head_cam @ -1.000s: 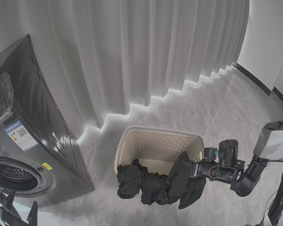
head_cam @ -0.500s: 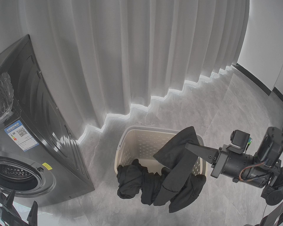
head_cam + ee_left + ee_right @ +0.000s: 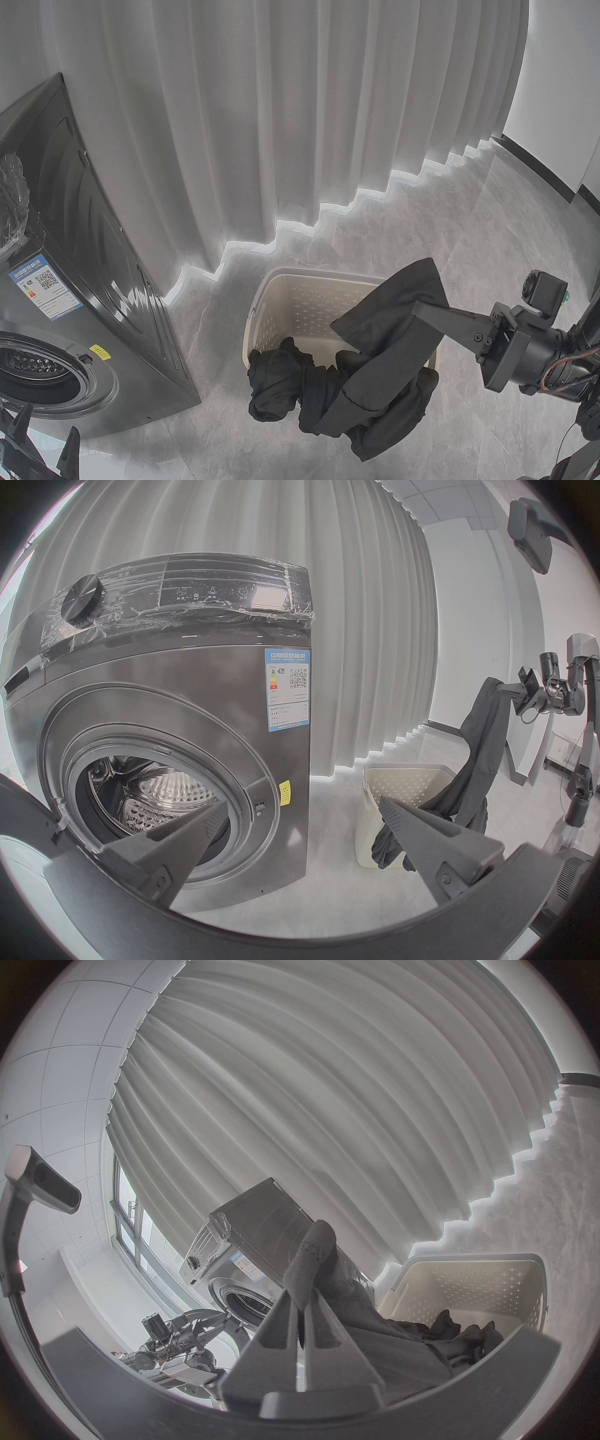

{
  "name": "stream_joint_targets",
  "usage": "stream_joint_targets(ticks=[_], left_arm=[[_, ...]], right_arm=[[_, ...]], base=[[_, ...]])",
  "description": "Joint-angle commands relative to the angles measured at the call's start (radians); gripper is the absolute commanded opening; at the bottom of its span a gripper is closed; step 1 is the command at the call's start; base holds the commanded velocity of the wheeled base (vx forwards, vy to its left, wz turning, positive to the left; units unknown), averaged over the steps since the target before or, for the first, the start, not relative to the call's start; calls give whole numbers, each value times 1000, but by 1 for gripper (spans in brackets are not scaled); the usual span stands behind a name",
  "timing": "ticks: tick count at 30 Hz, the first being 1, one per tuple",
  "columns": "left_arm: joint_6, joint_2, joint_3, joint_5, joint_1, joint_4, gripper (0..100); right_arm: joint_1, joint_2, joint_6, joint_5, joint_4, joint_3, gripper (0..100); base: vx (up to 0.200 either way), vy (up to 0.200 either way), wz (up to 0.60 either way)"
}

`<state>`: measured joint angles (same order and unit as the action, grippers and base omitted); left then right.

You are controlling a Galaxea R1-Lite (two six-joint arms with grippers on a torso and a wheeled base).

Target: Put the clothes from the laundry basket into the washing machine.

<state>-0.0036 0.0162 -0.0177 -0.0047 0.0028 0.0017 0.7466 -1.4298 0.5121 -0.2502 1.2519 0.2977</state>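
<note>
A beige laundry basket [image 3: 275,294] [image 3: 400,774] [image 3: 475,1272] stands on the floor right of the grey washing machine [image 3: 75,250] [image 3: 187,686] [image 3: 250,1222]. The machine's drum opening [image 3: 34,372] [image 3: 147,799] is uncovered. My right gripper [image 3: 420,307] [image 3: 303,1304] is shut on a dark garment [image 3: 387,331] [image 3: 481,742] [image 3: 350,1310] and holds it above the basket's near right corner, its lower part trailing over the rim. More dark clothes [image 3: 281,381] hang over the basket's front rim. My left gripper [image 3: 37,437] [image 3: 300,824] is open in front of the machine, holding nothing.
White curtains [image 3: 281,112] hang behind the basket and machine. Grey tiled floor [image 3: 437,206] spreads to the right, up to a white wall with a dark skirting [image 3: 537,162]. Bare floor lies between the machine and the basket.
My right gripper has risen and pulled back to the right, lifting the dark garment up out of the basket. The left gripper has stayed where it was.
</note>
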Motion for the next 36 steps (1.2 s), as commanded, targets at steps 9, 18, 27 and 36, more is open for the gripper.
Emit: stream_joint_targets(ticks=[9,18,27,36], left_arm=[[2,-16,16,0,0,0,100],[1,-16,16,0,0,0,100],[1,-16,16,0,0,0,100],[1,-16,16,0,0,0,100]], right_arm=[[-13,20,-7,-58,-6,26,0],[-12,20,-7,-165,6,-3,0],[13,17,-4,-230,55,-51,0],[73,11,-7,-382,248,-144,0]], base=[[-89,0,0],[-111,0,0],[-156,0,0],[0,0,0]])
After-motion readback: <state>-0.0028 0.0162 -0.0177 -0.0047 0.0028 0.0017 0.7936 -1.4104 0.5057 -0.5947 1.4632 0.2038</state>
